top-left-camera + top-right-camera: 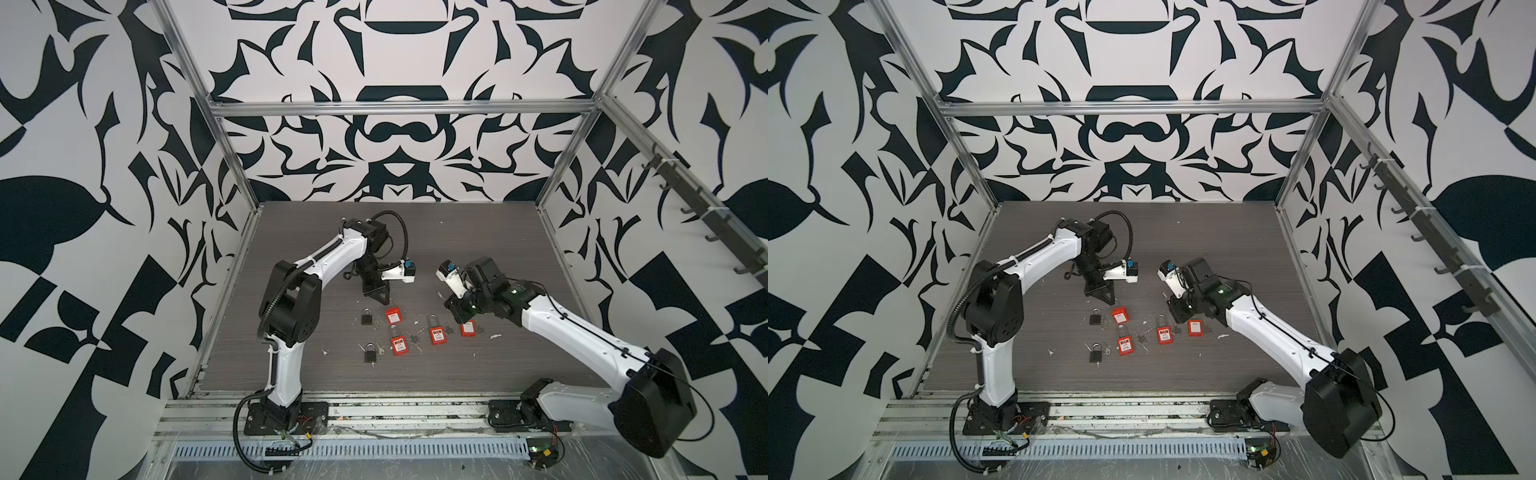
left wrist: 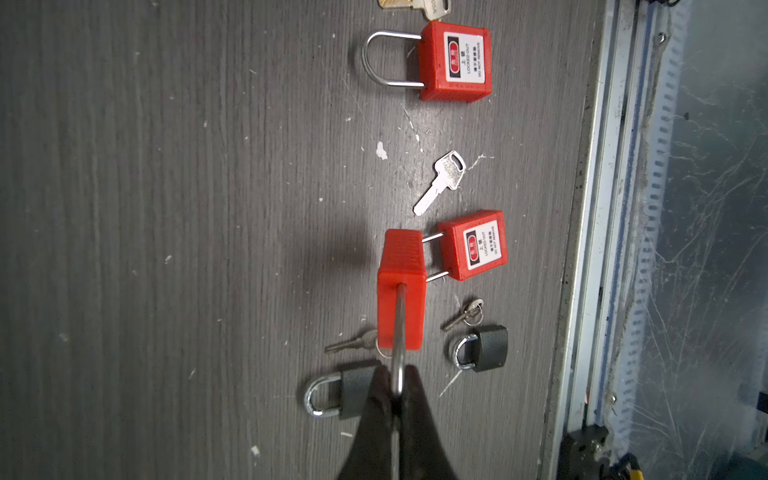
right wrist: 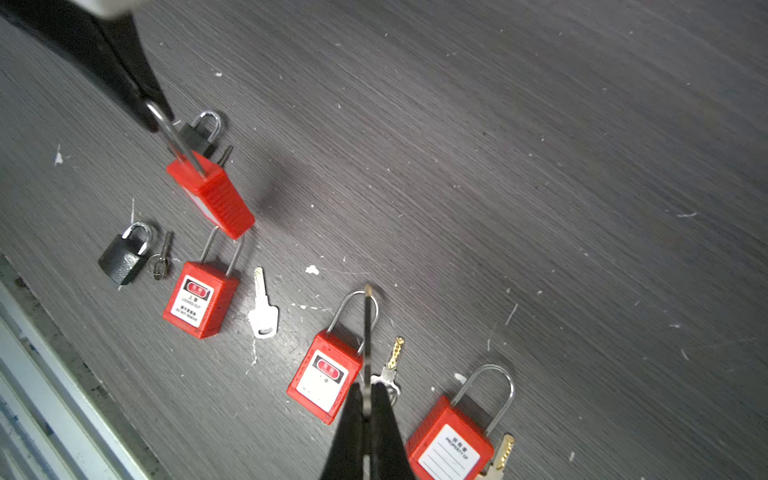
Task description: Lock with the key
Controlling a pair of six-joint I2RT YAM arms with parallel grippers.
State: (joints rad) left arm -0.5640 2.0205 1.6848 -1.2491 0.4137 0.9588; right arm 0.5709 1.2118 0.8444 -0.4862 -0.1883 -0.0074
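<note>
Both arms are holding lock and key over the dark grey wood-grain tabletop (image 1: 478, 249).

The left gripper (image 2: 397, 386) is clamping fully shut on the steel shackle (image 2: 399, 332) of a red plastic padlock (image 2: 401, 291), which is dangling near a second red padlock (image 2: 471, 245) lying flat. The right gripper (image 3: 366, 395) is pinching a thin silver key (image 3: 367, 332), well apart from it. The lock is hanging freely, so a key push may end up swinging it aside or twisting the key.

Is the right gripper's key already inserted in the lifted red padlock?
No, the key sits pinched in the right gripper, well apart from the red padlock hanging from the left gripper.
</note>
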